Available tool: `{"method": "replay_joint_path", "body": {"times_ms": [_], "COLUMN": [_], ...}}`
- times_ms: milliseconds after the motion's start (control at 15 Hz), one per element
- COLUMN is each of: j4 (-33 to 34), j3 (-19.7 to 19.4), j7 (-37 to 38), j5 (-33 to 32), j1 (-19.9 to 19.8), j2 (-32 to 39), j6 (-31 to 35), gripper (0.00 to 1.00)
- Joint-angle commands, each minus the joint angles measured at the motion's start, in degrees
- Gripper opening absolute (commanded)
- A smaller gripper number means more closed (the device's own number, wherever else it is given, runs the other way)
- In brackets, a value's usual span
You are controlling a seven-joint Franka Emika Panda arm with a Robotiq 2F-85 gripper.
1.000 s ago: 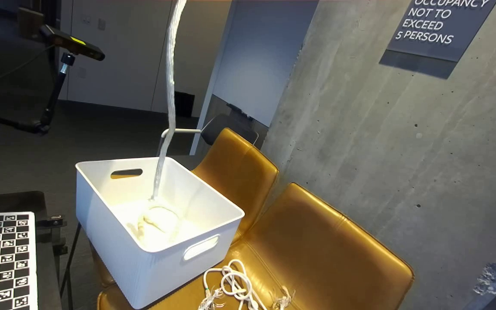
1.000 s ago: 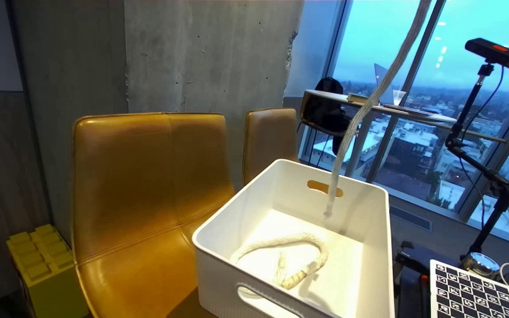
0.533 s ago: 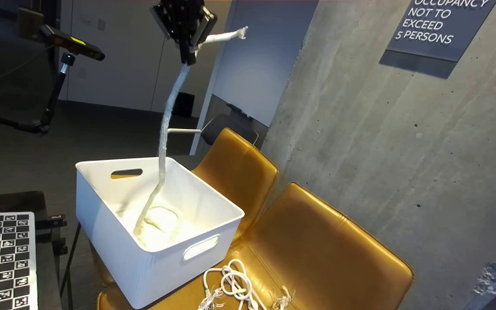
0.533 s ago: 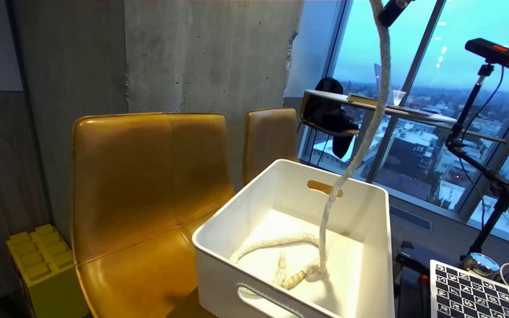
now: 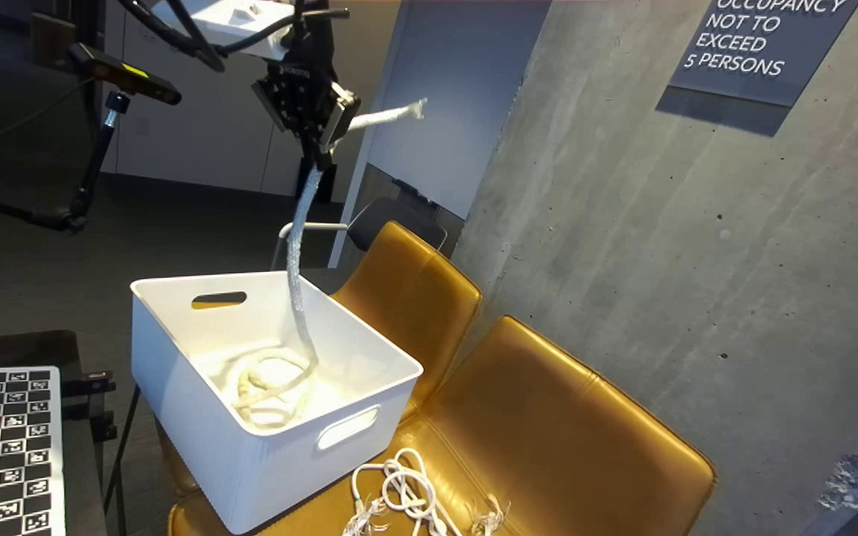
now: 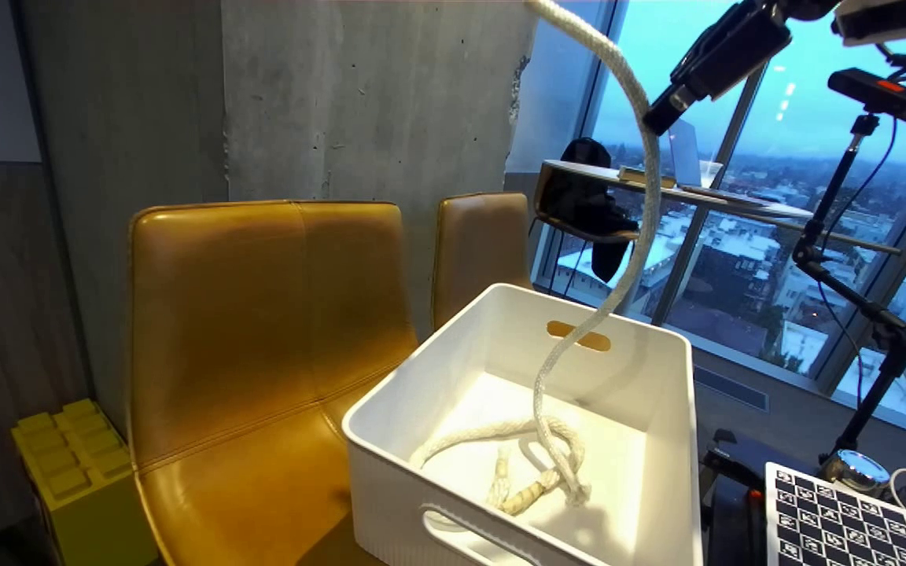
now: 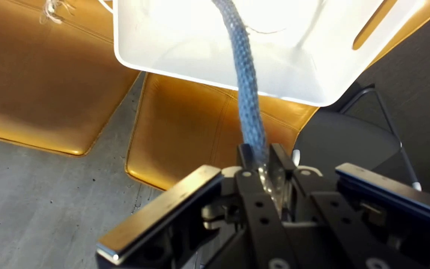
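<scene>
Rope (image 7: pixel 247 82), thick, pale and braided, hangs from a robot's gripper (image 7: pixel 262 158) down into a white plastic bin (image 5: pixel 291 476). The jaws are clamped around it near its upper end, one on each side, with the rope squeezed between them. Past the grip, a short length with a frayed tip sticks out sideways, well above the bin. In the wrist view the rope looks bluish; inside the bin it shows creamy white. It drops in a gentle curve past the bin's rim, and its lower part bends over the brightly lit bottom inside. A curled length of rope (image 6: pixel 484 431) lies there too, with a tan, taped-looking section; from where I stand, I cannot tell whether it joins the hanging rope.

The bin sits on golden-brown leather chairs (image 5: pixel 563 424) set side by side. Just outside it, on a seat, lies a tangle of thin white cord (image 5: pixel 420 509) with frayed ends. Behind the chairs rises a grey concrete wall (image 5: pixel 660 283), where a sign (image 5: pixel 753 67) reads "occupancy not to exceed 5 persons". Nearby are a board (image 5: pixel 4 447) printed with black and white squares and a small black camera (image 5: pixel 125 73).
</scene>
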Motion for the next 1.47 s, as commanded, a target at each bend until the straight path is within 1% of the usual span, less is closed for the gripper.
{"method": "replay_joint_path", "body": {"times_ms": [0,200,267,333,400,467,733,1000,1200,1400], "j4": [-2.6,-3.9,-4.3,-4.8,-5.1,-5.5,-8.5,-10.2,-9.2,-7.1], "j3": [0.1,-0.1,-0.3,-0.4,-0.8,-1.1,-2.9,-5.1,-6.5,-7.4], "j7": [0.8,0.6,0.5,0.5,0.4,0.5,0.6,0.2,-0.4,-1.3], "j5": [0.0,-0.2,-0.4,-0.8,-1.2,-1.7,-4.3,-7.0,-7.8,-6.7], "j1": [-0.2,-0.3,-0.6,-1.2,-1.8,-2.7,-7.0,-10.9,-12.7,-13.3], "j2": [0.2,0.3,0.1,0.1,0.4,1.0,3.5,7.7,12.2,17.1], "j6": [2.0,1.3,0.7,0.6,0.1,0.4,1.8,3.6,5.5,7.9], "gripper": [0.49,0.7,0.79,0.85,0.93,0.99,1.0,1.0,1.0,1.0]}}
